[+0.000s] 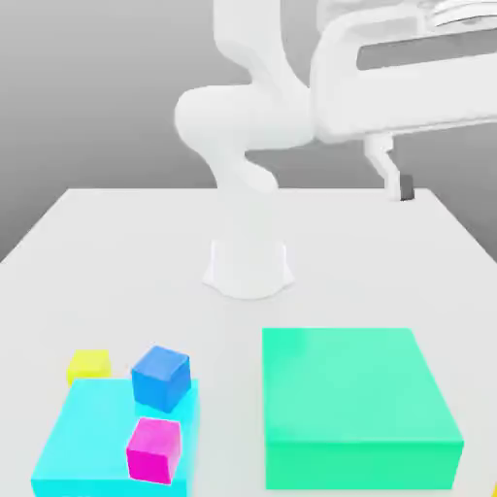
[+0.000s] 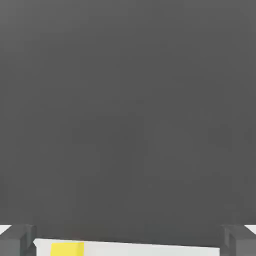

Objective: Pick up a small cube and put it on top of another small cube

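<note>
Blue cube (image 1: 160, 376), magenta cube (image 1: 153, 448); gripper (image 2: 128, 240) open

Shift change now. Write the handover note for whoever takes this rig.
End effector: open, empty, raised high above the table.
Small cubes: blue cube and magenta cube rest on the cyan block; yellow cube sits on the table behind that block. Large green block on the exterior view's right.
Done: nothing grasped, nothing stacked.
Left: pick one small cube, set it on another.
</note>
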